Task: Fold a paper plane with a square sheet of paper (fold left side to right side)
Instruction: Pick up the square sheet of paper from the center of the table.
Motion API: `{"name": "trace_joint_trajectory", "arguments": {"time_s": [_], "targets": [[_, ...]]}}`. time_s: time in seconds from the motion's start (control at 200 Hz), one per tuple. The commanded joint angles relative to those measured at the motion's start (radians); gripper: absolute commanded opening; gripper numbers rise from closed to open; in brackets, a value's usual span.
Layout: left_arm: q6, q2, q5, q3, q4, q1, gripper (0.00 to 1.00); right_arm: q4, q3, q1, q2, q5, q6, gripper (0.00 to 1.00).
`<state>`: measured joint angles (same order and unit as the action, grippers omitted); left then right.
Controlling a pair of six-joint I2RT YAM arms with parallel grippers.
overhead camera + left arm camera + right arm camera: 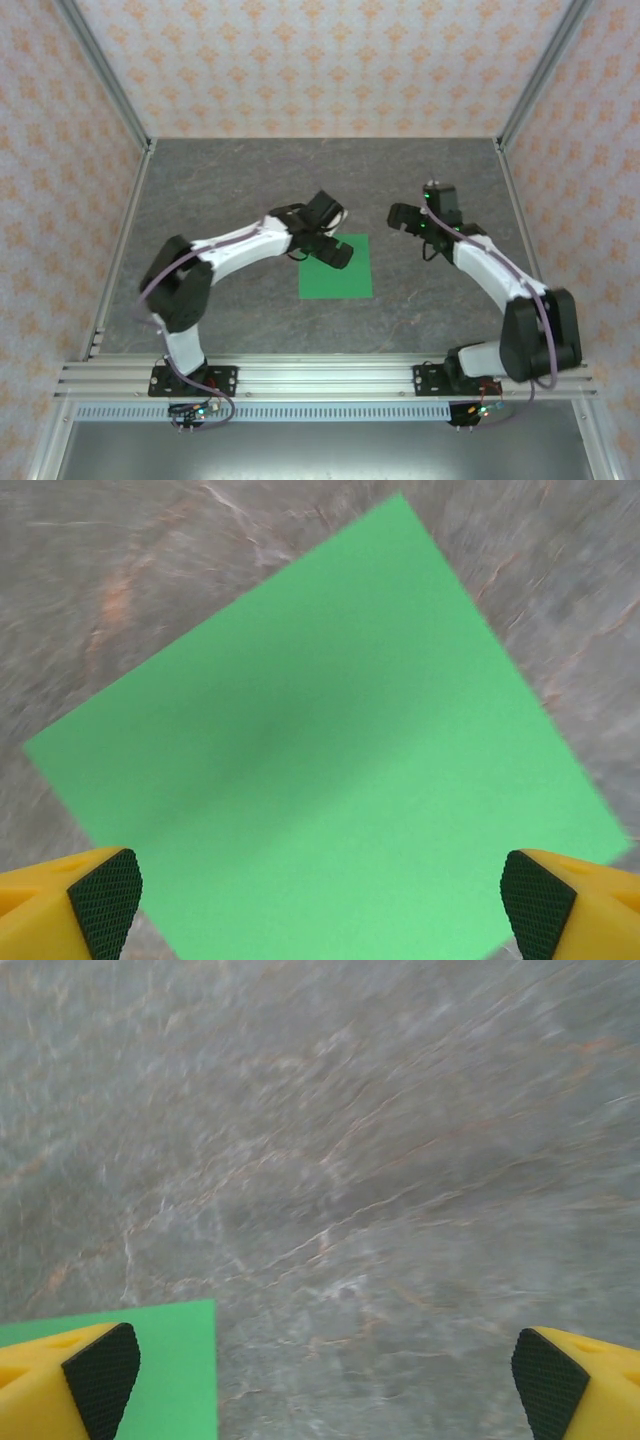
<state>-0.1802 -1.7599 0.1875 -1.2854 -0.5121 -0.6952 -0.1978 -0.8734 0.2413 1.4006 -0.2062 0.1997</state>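
Grey marbled table between patterned walls; green sheet flat.

From the bottom edge, the left arm and right arm bend inward toward the middle of the frame. The left gripper hangs just left of centre, jaws spread wide and empty. The right gripper sits right of centre, pointing left, equally wide and empty.
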Motion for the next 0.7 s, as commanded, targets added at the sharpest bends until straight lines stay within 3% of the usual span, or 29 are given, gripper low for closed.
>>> {"name": "trace_joint_trajectory", "arguments": {"time_s": [0.0,0.25,0.49,0.696], "targets": [[-0.164,0.092,0.104,0.157,0.122,0.032,0.96,-0.036,-0.091,0.080,0.127,0.030,0.029,0.96],[-0.390,0.123,0.281,0.363,0.350,0.036,0.91,-0.103,-0.305,0.195,0.393,0.058,0.055,0.91],[-0.423,0.056,0.281,0.365,0.351,0.036,0.90,-0.181,-0.405,0.254,0.527,0.055,0.065,0.90],[-0.421,0.027,0.262,0.364,0.322,0.036,0.89,-0.214,-0.390,0.267,0.545,0.043,0.070,0.90]]}}
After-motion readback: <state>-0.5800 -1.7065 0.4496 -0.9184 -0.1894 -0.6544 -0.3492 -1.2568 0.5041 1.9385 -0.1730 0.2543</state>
